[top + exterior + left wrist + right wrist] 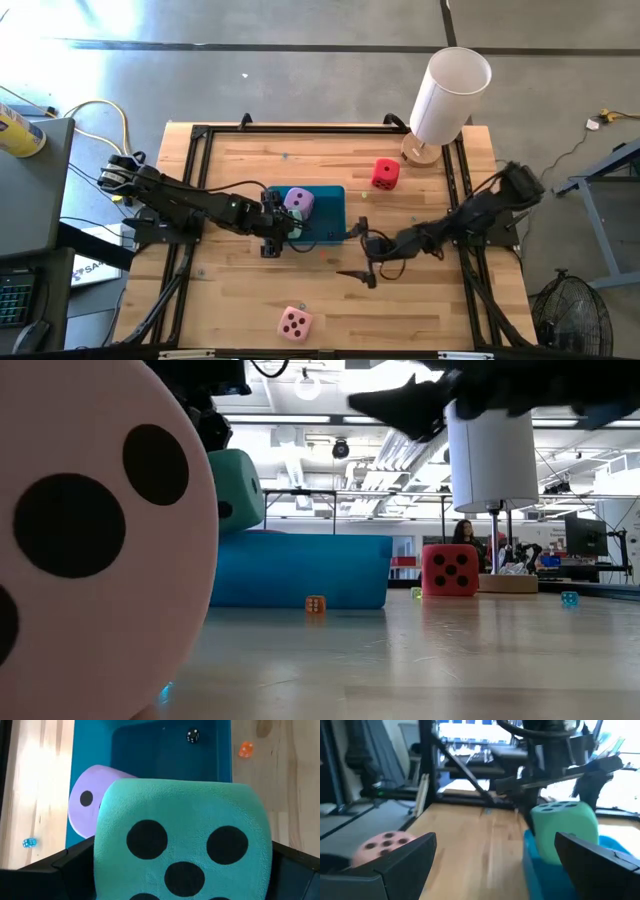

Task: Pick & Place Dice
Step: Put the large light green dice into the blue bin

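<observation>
The mint green die [182,850] sits between the left gripper's [280,233] spread fingers, raised above the teal tray [332,205] beside the lilac die [298,203] lying inside. The fingers stand wide against its sides, so it looks carried. Best play here: ease it low over bare tray floor, clear of the lilac die, then release. The red die [384,174] waits beyond the tray, the pink die [294,322] near the front edge. The right gripper [366,270] hovers close by, fingers apart, empty.
</observation>
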`<state>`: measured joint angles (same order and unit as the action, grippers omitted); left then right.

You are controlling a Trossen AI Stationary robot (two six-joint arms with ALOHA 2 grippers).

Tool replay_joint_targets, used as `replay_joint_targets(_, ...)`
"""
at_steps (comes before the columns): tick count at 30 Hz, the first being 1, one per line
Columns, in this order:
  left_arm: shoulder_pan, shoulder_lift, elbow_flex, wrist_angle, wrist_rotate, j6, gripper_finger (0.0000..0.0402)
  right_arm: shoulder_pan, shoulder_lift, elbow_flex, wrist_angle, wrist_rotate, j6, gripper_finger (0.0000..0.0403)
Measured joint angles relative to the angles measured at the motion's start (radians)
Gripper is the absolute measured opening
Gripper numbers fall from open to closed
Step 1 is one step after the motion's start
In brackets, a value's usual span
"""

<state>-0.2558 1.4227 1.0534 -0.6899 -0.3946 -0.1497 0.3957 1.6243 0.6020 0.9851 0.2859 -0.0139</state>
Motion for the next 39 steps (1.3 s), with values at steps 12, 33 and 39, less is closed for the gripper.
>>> replay_joint_targets(12,0.0,0.0,0.0,0.006,0.003,0.023,0.04,-0.159,0.211,0.295,-0.158,-0.136,-0.039,0.0398)
replay_joint_targets(33,0.0,0.0,0.0,0.035,0.003,0.023,0.04,-0.267,0.231,0.455,-0.381,-0.295,-0.102,0.0398)
replay_joint_targets(39,0.0,0.0,-0.001,0.041,0.003,0.023,0.04,-0.286,0.231,0.455,-0.423,-0.296,-0.101,0.0398)
